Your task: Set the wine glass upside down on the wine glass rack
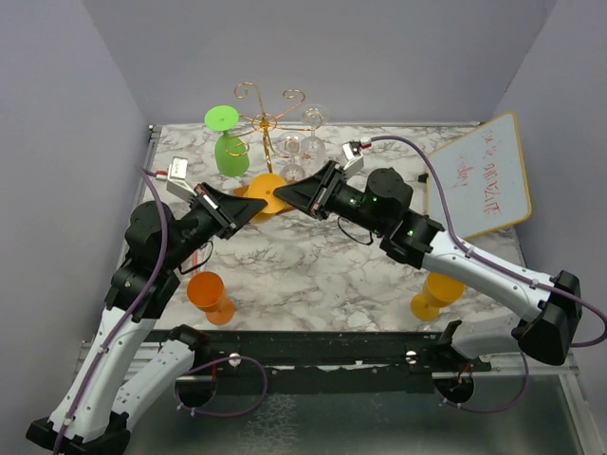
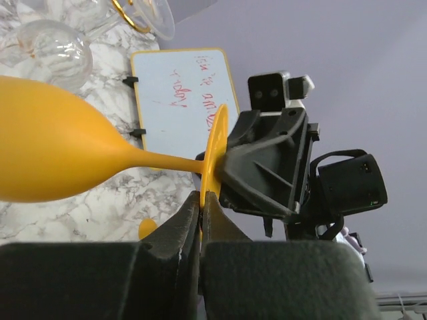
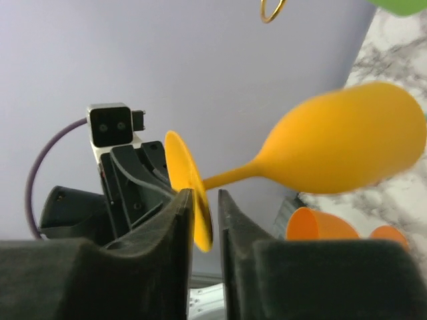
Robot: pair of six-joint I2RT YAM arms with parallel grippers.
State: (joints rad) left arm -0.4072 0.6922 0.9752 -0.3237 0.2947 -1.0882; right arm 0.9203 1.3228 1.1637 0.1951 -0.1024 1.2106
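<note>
A yellow-orange wine glass point(image 1: 268, 194) is held upside down above the table, between my two grippers, in front of the gold wire rack point(image 1: 268, 118). My left gripper point(image 2: 201, 203) is shut on the rim of the glass's foot point(image 2: 215, 153); the bowl point(image 2: 53, 157) points down. My right gripper point(image 3: 205, 200) is open around the same foot point(image 3: 187, 187): the disc touches one finger, with a gap to the other. The bowl point(image 3: 340, 150) points toward the table. The rack's wooden base is mostly hidden behind the glass and the grippers.
A green glass point(image 1: 228, 142) and clear glasses point(image 1: 302, 142) hang upside down on the rack. An orange glass point(image 1: 211, 294) stands at the near left and a yellow one point(image 1: 436, 294) at the near right. A whiteboard point(image 1: 482, 175) lies at the right.
</note>
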